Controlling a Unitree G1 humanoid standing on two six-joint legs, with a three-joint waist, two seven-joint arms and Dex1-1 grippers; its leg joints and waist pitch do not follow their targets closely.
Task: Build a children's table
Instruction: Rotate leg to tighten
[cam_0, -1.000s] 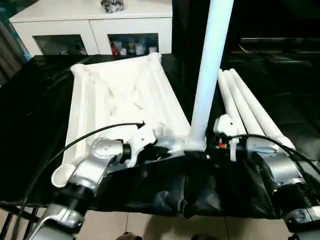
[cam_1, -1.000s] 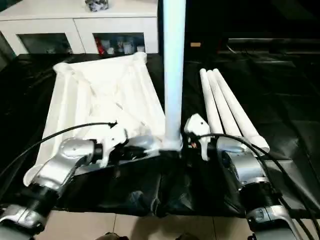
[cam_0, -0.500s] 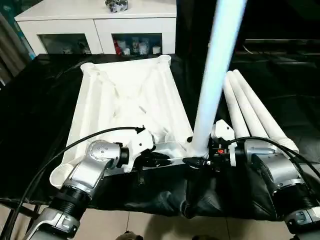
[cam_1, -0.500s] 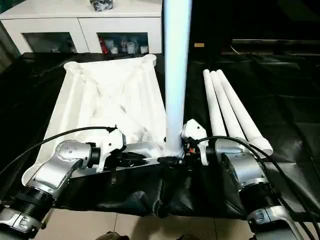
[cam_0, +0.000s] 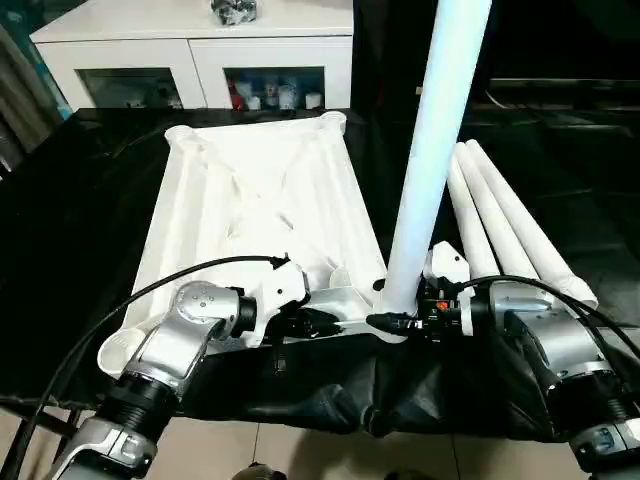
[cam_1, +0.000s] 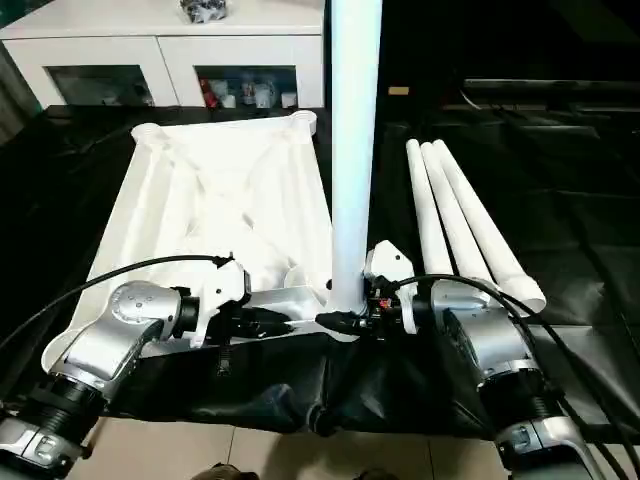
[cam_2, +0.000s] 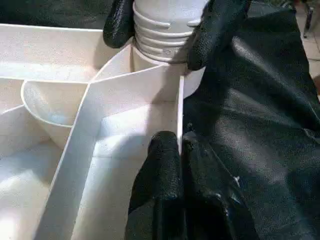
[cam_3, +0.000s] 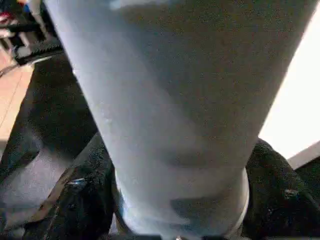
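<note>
**Leg stands in the near corner socket**

We see the white plastic rectangular tabletop (cam_0: 255, 215) lying ribbed underside up on a black cloth-covered table (cam_0: 80, 200). A long white tapered tube leg (cam_1: 352, 150) stands upright in its near right corner socket, ridged at the base. Three more white tube legs (cam_0: 505, 225) lie side by side to the right. Our right gripper (cam_1: 345, 322) clasps the upright leg's base, one black finger on each side. Our left gripper (cam_2: 180, 150), clenched, pinches the tabletop's thin edge wall beside that socket. A white cabinet (cam_0: 190, 50) stands behind.

Smooth white plastic tabletop (cam_0: 250, 200); glossy black cloth (cam_0: 80, 220).
</note>
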